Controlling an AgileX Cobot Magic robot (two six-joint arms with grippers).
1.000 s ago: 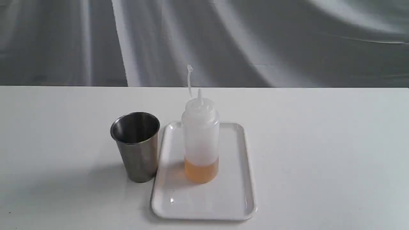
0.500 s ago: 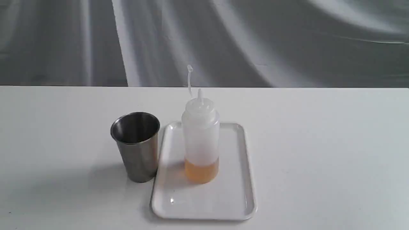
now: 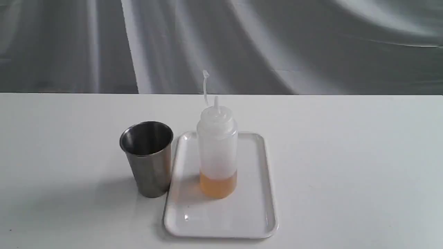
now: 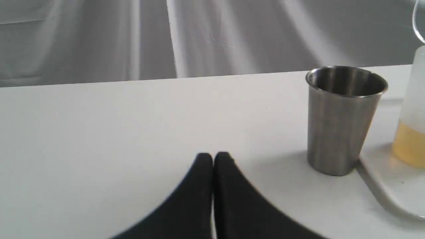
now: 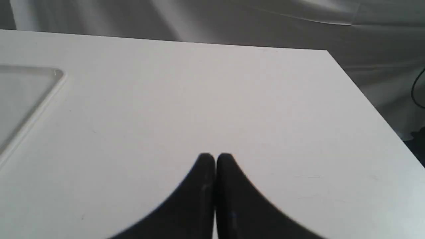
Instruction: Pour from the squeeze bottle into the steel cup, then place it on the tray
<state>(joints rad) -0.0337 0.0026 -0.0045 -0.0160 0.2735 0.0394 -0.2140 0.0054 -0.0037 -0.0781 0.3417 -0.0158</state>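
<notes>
Squeeze bottle (image 3: pixel 217 152) upright on tray (image 3: pixel 256 214), centre of exterior frame; amber liquid at bottom, cap strap sticking up. Steel cup (image 3: pixel 148 162) upright on table (image 3: pixel 346 155), just left of tray. Left gripper (image 4: pixel 213 156): jaws pressed together, holding nothing, apart from cup. Right gripper (image 5: pixel 215 156): jaws pressed together, holding nothing, above table, tray corner nearby.

Soft, even, bright light, cup (image 3: pixel 147 157) casting a faint shadow leftward on the white surface (image 3: pixel 346 155), small glints on the tray (image 3: pixel 187 217) rim, dark fingers (image 4: pixel 199 199) blurred close to both wrist lenses
</notes>
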